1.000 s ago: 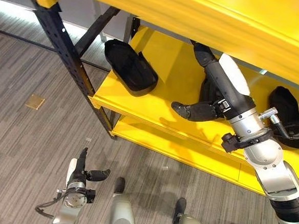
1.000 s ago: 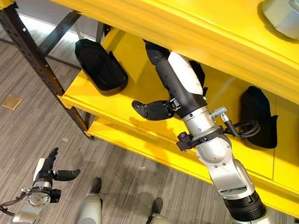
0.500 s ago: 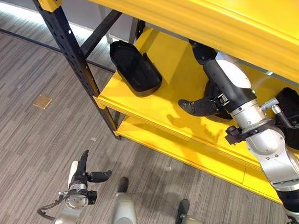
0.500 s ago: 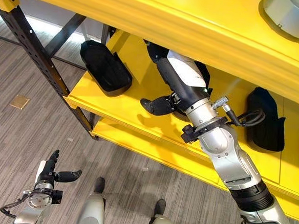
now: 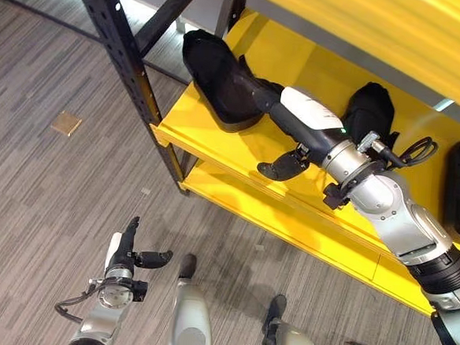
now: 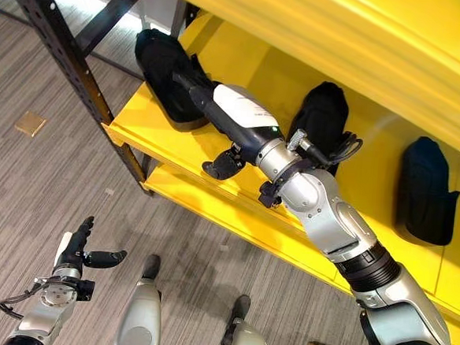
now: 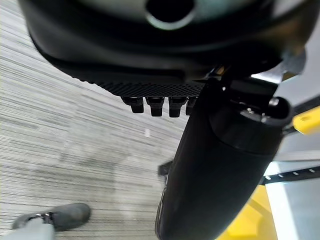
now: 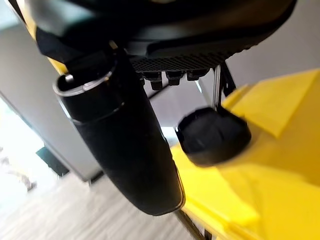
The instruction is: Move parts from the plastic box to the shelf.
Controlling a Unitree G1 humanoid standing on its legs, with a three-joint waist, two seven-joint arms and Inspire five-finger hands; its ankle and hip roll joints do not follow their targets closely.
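Over grey plank floor [image 5: 31,198], both hands' fingers are straight, right hand [image 5: 285,117] above yellow shelf [image 5: 216,144].

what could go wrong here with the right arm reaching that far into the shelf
The right hand stretches across the yellow shelf toward the leftmost black part, so a sweep might knock that part toward the shelf's open end. The forearm passes just in front of the middle black part and could clip it while pulling out. The left hand hangs open over the floor.
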